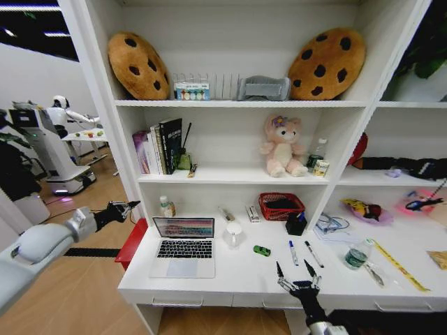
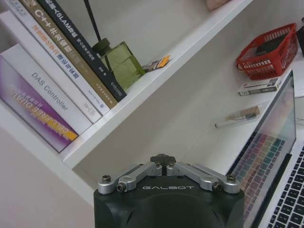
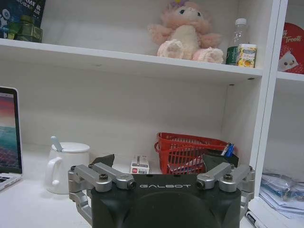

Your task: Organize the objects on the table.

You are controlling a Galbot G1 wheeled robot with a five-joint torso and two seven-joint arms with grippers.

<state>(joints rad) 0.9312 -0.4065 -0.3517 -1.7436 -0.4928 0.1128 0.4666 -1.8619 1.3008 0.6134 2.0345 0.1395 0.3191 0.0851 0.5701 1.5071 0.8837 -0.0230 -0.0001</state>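
White table [image 1: 209, 283], front edge: right gripper [image 1: 298, 280], fingers spread, hovering empty just in front of 2 pens [image 1: 303, 252] lying mid-worktop. Green toy [image 1: 262, 250] just left of the pens. Silver laptop [image 1: 184, 246] open near the front-left corner. Left gripper [image 1: 128, 206] off the left edge, beside the shelving; finger state cannot be told.

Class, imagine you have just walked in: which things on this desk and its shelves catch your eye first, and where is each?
Two cookie-shaped cushions flank the top shelf, and a pink plush bear sits on the middle one. On the white desk an open silver laptop glows at the left, with the right gripper open at the front edge.
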